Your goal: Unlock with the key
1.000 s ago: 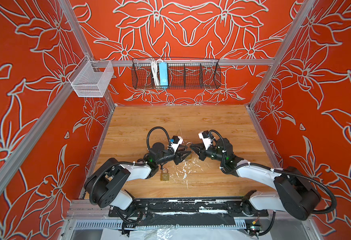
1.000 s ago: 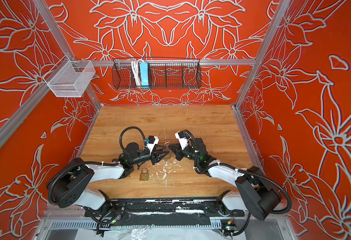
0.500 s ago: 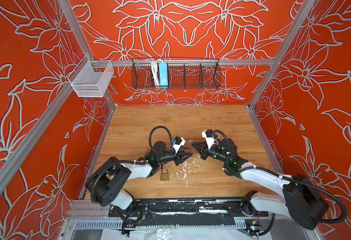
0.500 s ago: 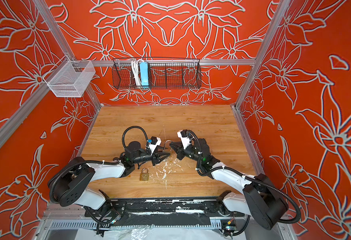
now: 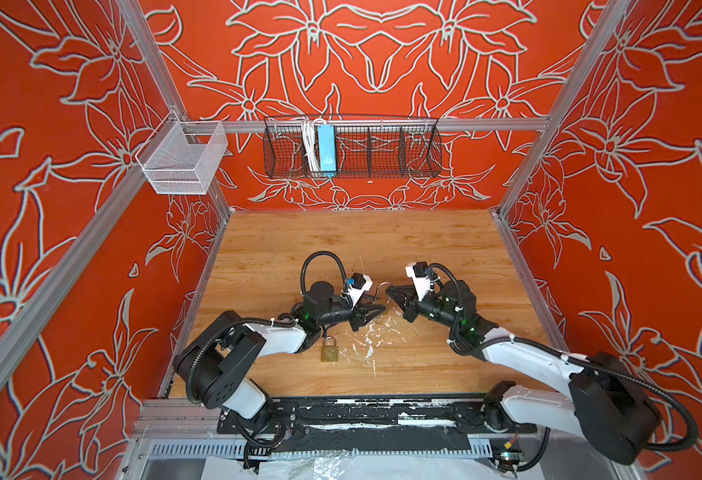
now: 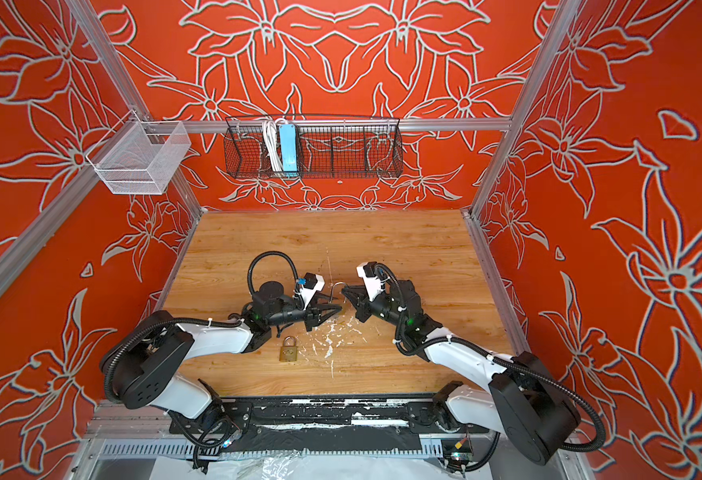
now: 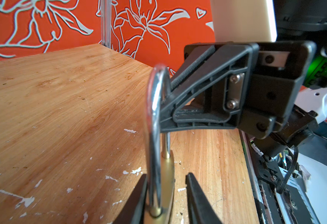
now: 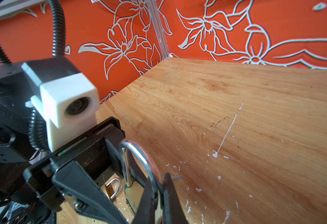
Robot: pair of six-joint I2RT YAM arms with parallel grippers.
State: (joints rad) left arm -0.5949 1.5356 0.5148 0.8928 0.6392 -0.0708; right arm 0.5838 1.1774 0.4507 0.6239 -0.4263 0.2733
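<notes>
- Left tool is released: one finger sits against the held padlock, the other stands off its brass body with a gap. In both top views this tool lies just beyond a loose padlock that is flat on the counter, closer to the arm bases.
- Right tool is clenched on the held padlock's shackle, pinching one leg of the steel loop near its bend.
- The two tools meet tip to tip at mid counter in both top views, left and right, with the held padlock between them.
- The shackle loop pokes out on the far side of the fingertips in a top view. Can't tell if the brass body touches the counter.
- White scuffs mark the wood under the tools, with bare wood beyond.
- Back wall: black wire basket holding a blue box and a white cable. A white mesh basket hangs at the left corner.
</notes>
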